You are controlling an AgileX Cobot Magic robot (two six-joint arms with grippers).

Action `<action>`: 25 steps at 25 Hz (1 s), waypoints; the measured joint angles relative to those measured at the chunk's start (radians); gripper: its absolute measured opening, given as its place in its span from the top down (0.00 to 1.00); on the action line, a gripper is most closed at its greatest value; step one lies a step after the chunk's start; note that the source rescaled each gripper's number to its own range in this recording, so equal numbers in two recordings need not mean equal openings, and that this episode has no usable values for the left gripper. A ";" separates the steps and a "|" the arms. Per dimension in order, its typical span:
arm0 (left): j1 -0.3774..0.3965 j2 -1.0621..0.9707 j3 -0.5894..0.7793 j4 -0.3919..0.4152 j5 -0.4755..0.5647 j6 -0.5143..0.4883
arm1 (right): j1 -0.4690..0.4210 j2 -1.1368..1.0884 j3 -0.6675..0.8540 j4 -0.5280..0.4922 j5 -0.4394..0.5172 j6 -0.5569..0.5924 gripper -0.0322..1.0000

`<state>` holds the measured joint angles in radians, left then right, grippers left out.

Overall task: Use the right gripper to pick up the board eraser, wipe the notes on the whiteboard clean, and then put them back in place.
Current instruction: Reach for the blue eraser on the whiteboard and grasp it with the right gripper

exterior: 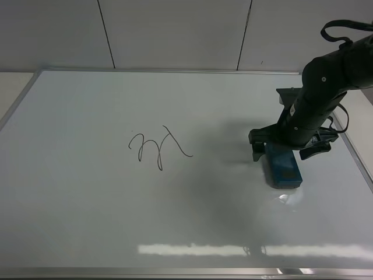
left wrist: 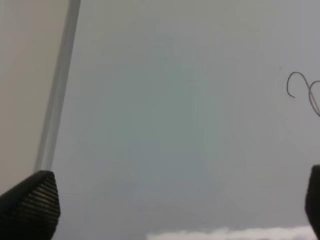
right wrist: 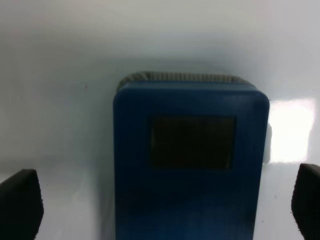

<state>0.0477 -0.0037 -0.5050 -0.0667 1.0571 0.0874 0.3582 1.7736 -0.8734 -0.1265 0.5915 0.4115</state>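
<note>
Pale grey wall panels (exterior: 175, 32) are spanning the far side of the scene, two dark vertical seams (exterior: 104, 29) dividing them into three sections. A beige tabletop (exterior: 10, 87) is showing at the far-left corner below the wall.

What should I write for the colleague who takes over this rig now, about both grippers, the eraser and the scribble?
Right gripper: jaws open on either side of the teal-blue rectangular board eraser, not closed on it.
Left gripper: jaws open, empty, above the glossy white metal-framed whiteboard.
Eraser lies at the board's right; thin black marker notes near its middle, unwiped.
Done: approach. Left: grasp, wipe, put eraser back.
</note>
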 joint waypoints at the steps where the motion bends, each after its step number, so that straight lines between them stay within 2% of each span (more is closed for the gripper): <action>1: 0.000 0.000 0.000 0.000 0.000 0.000 | 0.000 0.000 0.000 0.001 0.000 0.000 0.00; 25: 0.000 0.000 0.000 0.000 0.000 0.000 | 0.003 0.058 0.000 0.008 0.007 0.001 0.00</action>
<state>0.0477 -0.0037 -0.5050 -0.0667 1.0571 0.0874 0.3612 1.8312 -0.8734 -0.1186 0.5984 0.4124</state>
